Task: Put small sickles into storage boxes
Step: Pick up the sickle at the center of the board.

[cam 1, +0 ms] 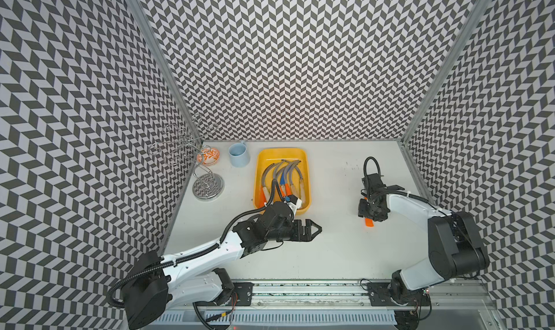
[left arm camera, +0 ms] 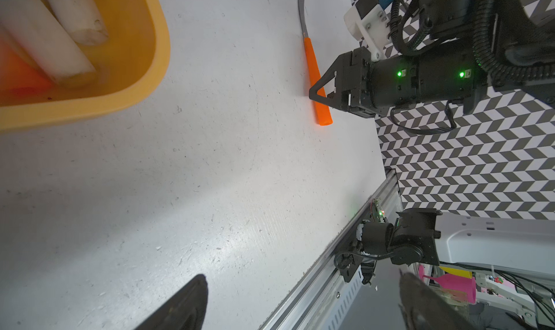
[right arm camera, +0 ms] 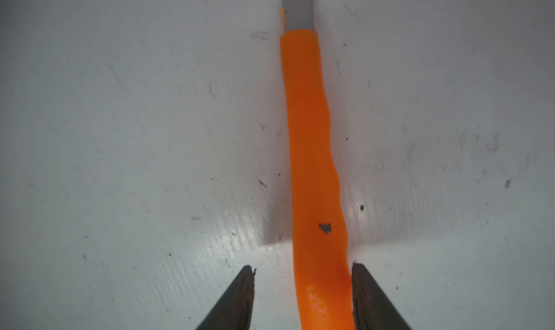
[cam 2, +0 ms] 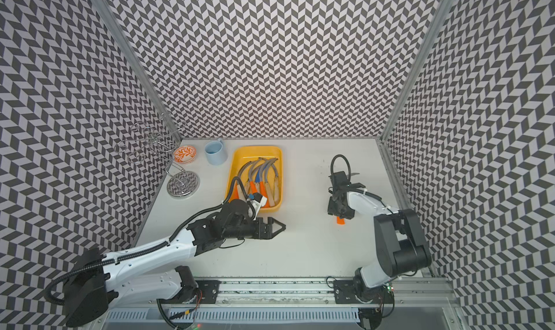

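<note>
Several small sickles (cam 1: 283,175) lie inside the yellow storage box (cam 1: 282,154), with the handles toward the robot. One more sickle (left arm camera: 316,73), with an orange handle, lies flat on the white surface (left arm camera: 210,163), well apart from the box. The right gripper (right arm camera: 303,271) stands over the end of its handle. Its jaws are partly spread around it: one finger (right arm camera: 369,295) touches the handle, the other leaves a gap. The left gripper (cam 1: 316,229) hovers near the box's near corner, jaws spread wide and empty.
</note>
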